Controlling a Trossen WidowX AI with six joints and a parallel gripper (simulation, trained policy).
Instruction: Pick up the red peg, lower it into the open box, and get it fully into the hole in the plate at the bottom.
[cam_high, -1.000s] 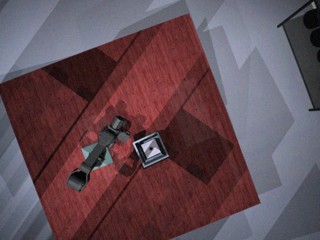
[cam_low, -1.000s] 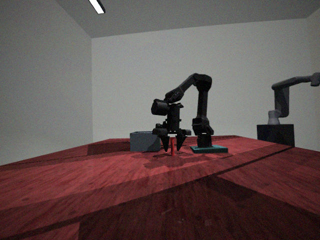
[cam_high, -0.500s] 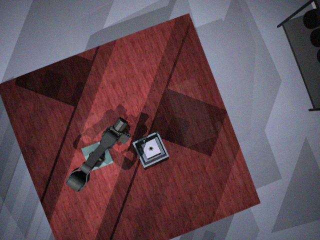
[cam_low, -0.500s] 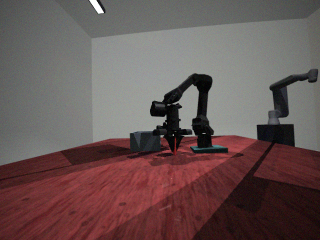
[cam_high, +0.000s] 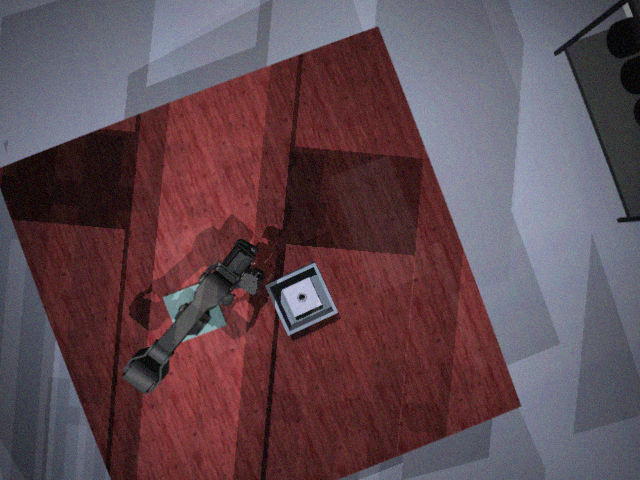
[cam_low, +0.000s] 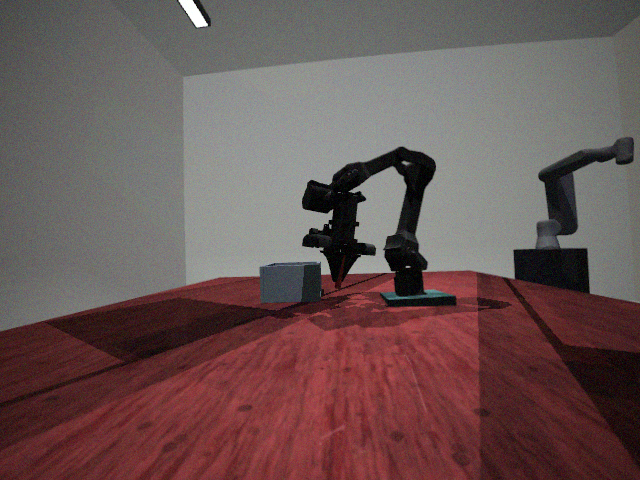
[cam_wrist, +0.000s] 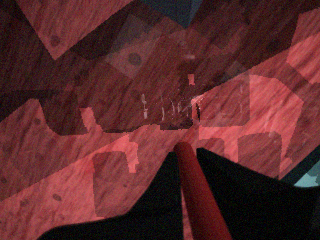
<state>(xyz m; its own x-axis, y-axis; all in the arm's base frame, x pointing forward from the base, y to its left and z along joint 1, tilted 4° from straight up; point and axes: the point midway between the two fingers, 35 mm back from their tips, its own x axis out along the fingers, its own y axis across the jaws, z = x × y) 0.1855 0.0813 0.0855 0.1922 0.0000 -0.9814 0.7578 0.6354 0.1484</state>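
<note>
The red peg (cam_low: 339, 283) (cam_wrist: 201, 202) is between the fingers of my gripper (cam_low: 338, 279) (cam_wrist: 185, 156), which is shut on it. In the exterior view the peg leans slightly, its lower end just below the fingertips and a little above the table. In the top view the arm hides the peg and fingertips. The open grey-blue box (cam_high: 279, 313) (cam_low: 289, 283) stands beside the gripper; its corner (cam_wrist: 180, 9) shows at the wrist view's top edge. Inside the box lies a white plate (cam_high: 311, 305) with a dark hole (cam_high: 302, 297); the hole is empty.
The arm's base stands on a teal plate (cam_high: 175, 299) (cam_low: 444, 298) on the red wooden table (cam_high: 351, 361) (cam_low: 310, 403). Shadows cross the table. A second arm (cam_low: 560, 206) on a dark block (cam_low: 550, 268) stands beyond the table.
</note>
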